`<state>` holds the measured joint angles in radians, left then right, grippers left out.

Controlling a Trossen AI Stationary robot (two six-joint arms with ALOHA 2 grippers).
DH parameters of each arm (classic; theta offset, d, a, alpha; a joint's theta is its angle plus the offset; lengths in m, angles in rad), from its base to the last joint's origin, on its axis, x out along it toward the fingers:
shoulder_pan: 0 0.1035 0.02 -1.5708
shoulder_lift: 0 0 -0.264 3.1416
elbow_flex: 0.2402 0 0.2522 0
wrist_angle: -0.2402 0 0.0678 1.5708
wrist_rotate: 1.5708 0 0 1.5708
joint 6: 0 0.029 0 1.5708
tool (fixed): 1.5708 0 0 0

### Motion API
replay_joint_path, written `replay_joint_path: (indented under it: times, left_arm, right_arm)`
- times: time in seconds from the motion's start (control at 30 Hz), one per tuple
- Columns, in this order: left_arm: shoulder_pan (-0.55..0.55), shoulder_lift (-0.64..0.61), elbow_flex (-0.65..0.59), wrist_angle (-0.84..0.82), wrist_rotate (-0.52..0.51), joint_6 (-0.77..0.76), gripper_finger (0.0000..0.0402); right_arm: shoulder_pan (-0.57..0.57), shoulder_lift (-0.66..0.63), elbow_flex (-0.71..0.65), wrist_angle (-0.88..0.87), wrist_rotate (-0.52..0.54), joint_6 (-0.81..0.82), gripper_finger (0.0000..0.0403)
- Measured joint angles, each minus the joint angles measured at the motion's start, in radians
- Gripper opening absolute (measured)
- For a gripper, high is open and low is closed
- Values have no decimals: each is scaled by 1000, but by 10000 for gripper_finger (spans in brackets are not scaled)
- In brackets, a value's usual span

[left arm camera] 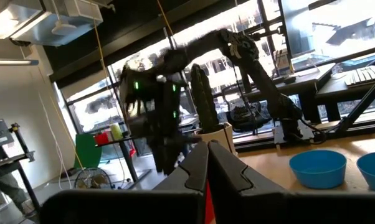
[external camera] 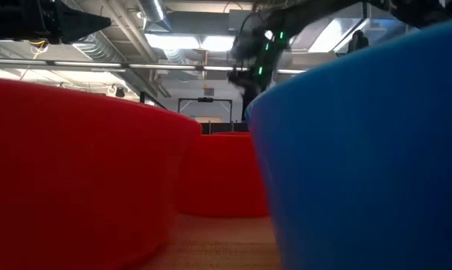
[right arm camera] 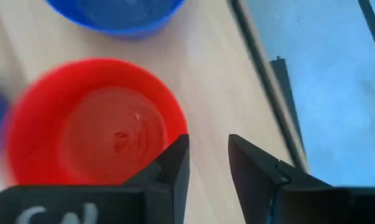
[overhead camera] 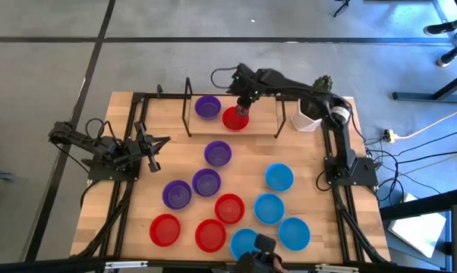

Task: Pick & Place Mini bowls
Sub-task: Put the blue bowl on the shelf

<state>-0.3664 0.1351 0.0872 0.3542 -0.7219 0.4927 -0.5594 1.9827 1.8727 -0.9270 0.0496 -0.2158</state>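
Note:
The mini bowls lie scattered over the wooden table [overhead camera: 145, 106]. A red bowl [overhead camera: 234, 118] and a purple bowl [overhead camera: 207, 107] sit side by side near the far edge. My right gripper [overhead camera: 242, 106] is open and points down over the red bowl [right arm camera: 88, 124]. Its fingers stand just off the rim on the side towards the far edge, with bare wood between them. Several purple, red and blue bowls rest on their bases in the middle and near part, among them a purple bowl [overhead camera: 218, 153] and a blue bowl [overhead camera: 278, 177]. My left gripper [overhead camera: 149, 148] waits shut at the left side.
A white pot with a cactus [overhead camera: 308, 117] stands right of the two far bowls, beside the right arm. Black upright bars [overhead camera: 187, 106] flank the far strip. In the low view a red bowl [external camera: 76, 172] and a blue bowl [external camera: 369, 150] fill the foreground.

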Motion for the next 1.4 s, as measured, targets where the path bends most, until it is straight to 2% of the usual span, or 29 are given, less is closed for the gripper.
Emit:
replay_joint_path:
  times: [0.07,0.17,0.27,0.4,0.47,0.53,0.7,0.83,0.93,1.07,1.17,1.27,1.4]
  left_arm:
    - [0,0,0,0,0,0,3]
    - [0,0,0,0,0,0,7]
    - [0,0,0,0,-1,0,10]
    - [0,0,0,-11,0,-2,9]
    - [0,0,0,-15,0,-12,7]
    - [0,0,0,-15,-1,-11,6]
    - [0,0,0,-15,-1,-11,9]
    - [2,0,0,-15,-1,-11,10]
    - [2,0,0,-15,-1,-11,7]
    - [2,0,0,-15,-1,-8,4]
    - [2,0,0,-15,-2,-8,4]
    - [2,0,0,-15,-2,-8,7]
    - [2,0,0,-15,-2,-8,7]
  right_arm:
    - [7,-26,77,-84,-68,22,112]
    - [53,-103,131,-117,-255,12,104]
    - [146,-228,125,-39,-325,-5,78]
    - [291,-443,7,162,-429,-8,26]
    - [364,-562,-91,259,-426,-1,8]
    - [436,-686,-211,351,-415,14,9]
    - [577,-1006,-605,571,-403,63,8]
    - [632,-1240,-951,761,-321,89,5]
    - [638,-1367,-1188,950,-285,116,7]
    - [637,-1455,-1435,1186,-260,123,3]
    - [637,-1466,-1554,1288,-258,121,5]
    - [637,-1464,-1626,1352,-241,120,5]
    - [637,-1463,-1652,1345,-168,105,3]
